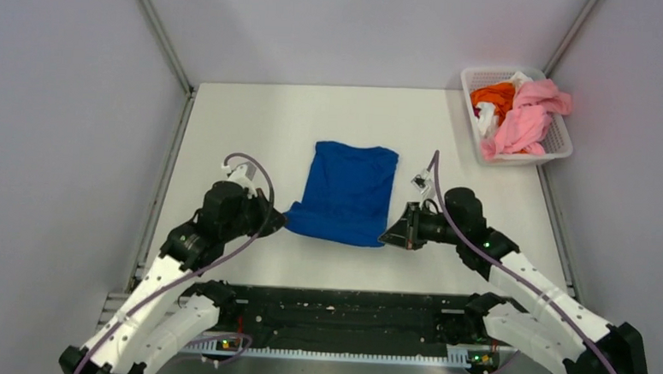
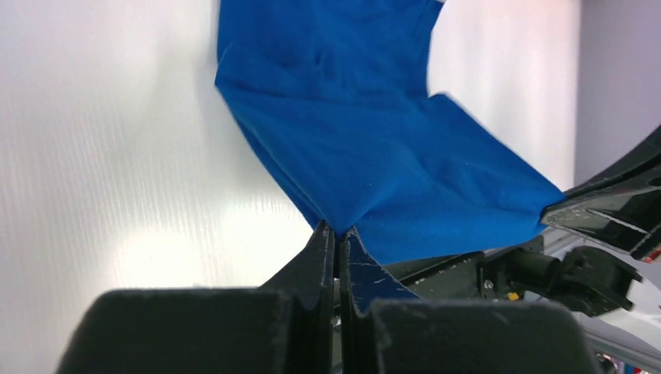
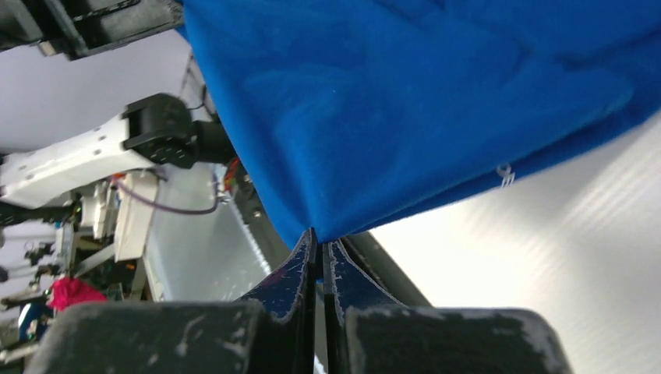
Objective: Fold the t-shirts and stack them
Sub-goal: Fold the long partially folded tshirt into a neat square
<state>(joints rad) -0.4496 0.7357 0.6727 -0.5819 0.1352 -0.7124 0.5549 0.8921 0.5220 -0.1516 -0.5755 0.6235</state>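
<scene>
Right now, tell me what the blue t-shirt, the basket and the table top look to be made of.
The blue t-shirt: soft matte cloth, perhaps cotton; it drapes and creases.
The basket: white moulded plastic by the look; rigid open lattice walls.
The table top: white sheet, probably plastic, semi-matte; faint parallel ribs and soft glare.

Honestly nothing readable anywhere here. The royal blue cloth t-shirt (image 3: 405, 101) shows just plain fabric, apart from a tiny white mark (image 3: 505, 175) near its edge in the right wrist view, and that's way too small to make out as letters or a logo
</scene>
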